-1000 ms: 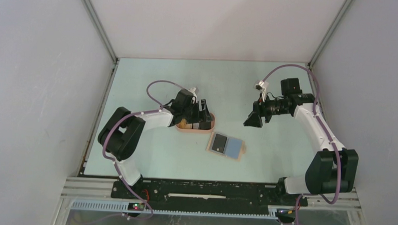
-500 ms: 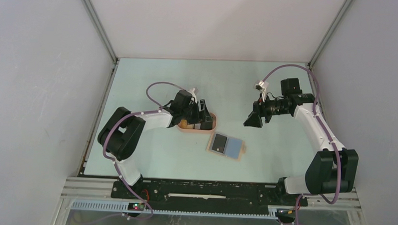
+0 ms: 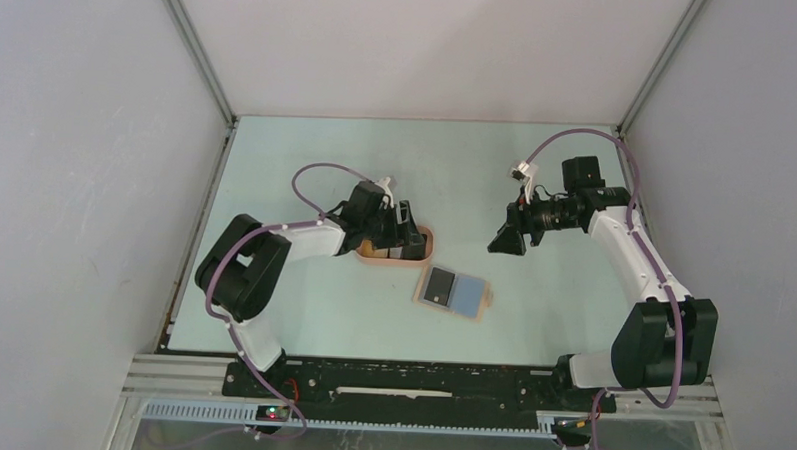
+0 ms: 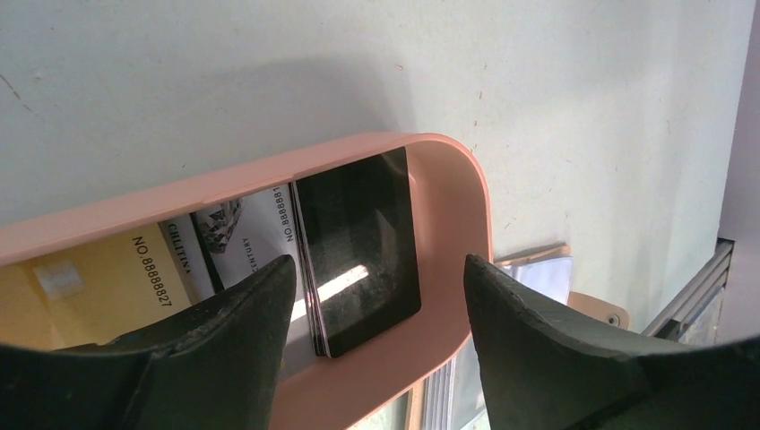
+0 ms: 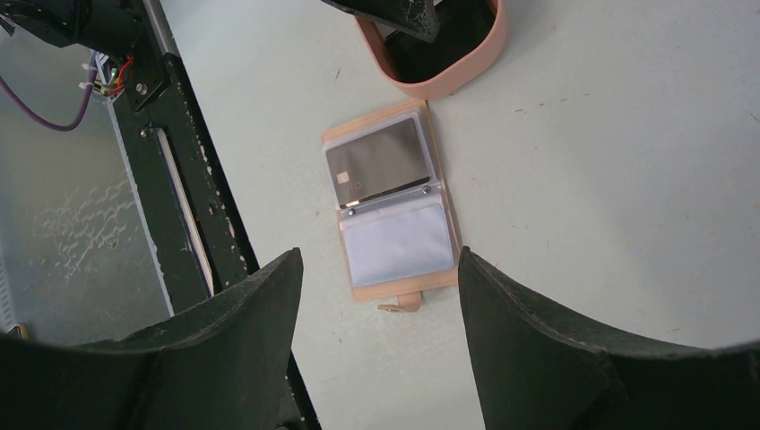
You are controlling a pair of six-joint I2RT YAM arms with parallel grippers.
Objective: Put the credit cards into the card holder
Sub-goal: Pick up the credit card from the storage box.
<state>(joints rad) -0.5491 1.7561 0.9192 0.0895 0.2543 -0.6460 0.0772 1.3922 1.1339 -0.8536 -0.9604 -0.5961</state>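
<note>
The credit cards (image 4: 242, 237) lie in a loose, overlapping pile inside a pink tray (image 4: 448, 179). A glossy black card (image 4: 363, 242) sits on top at the tray's rounded end, a white printed one is beneath it, and a yellow card (image 4: 90, 287) is further along. They look thin, stiff, light and slick. Lying flat against each other and close to the tray wall, they offer little to pinch. The best hold is probably across the black card's two long edges, or at a corner tipped up against the rim. A squeeze on the flat face would likely just slide off.

The left pincer (image 4: 376, 269) hangs just above the black card with its fingers spread wide, one to each side, and holds nothing.

The card holder (image 5: 390, 210) lies open on the counter (image 3: 327, 147) just beside the tray. A dark card (image 5: 376, 161) is already in one clear pocket, and a pale blue face shows in the other. It looks soft and light, so it is likely to skid or fold when a card is pushed in, and may need steadying.

The right pincer (image 5: 378, 260) hovers well above the holder, also wide and empty.
</note>
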